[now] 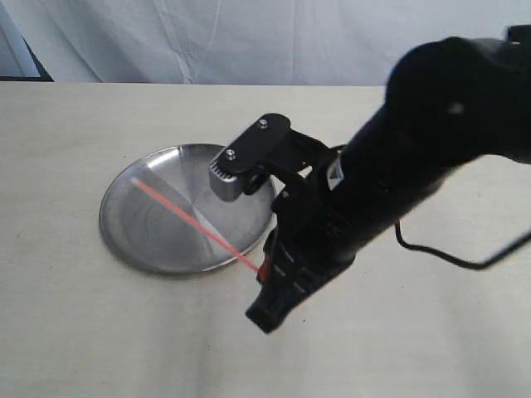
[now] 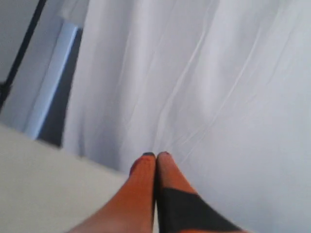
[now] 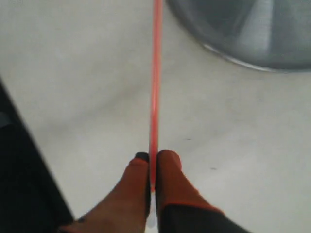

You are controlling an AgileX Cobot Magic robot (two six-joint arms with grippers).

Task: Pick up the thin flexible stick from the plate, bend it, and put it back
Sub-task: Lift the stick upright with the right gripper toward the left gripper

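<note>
From the exterior view, finds the plate [image 1: 137, 236] lying flat on the beige table [image 1: 83, 332], left of centre, before a white curtain [image 1: 249, 41]. Finds the thin flexible stick [image 1: 191, 220] slanting straight across the plate, far end over the dish's left part, near end out past the near right rim. Meets there the right gripper [image 1: 262, 267], at the tip of a bulky black arm [image 1: 415, 141] reaching down from the upper right, clamped on that near end; cannot tell whether the far end touches the metal. In the left wrist view, shows the left gripper [image 2: 156, 155] with orange fingers [image 2: 141, 194] pressed tip to tip and holding nothing, pointing at the curtain [image 2: 218, 73] beyond the table [image 2: 39, 184] edge. In the right wrist view, shows the right gripper [image 3: 151, 158] pinched tight on the thin flexible stick [image 3: 155, 87] close to its pale tip, with the rod running straight out over the table [image 3: 73, 73] beside the rim of the plate [image 3: 233, 57].
</note>
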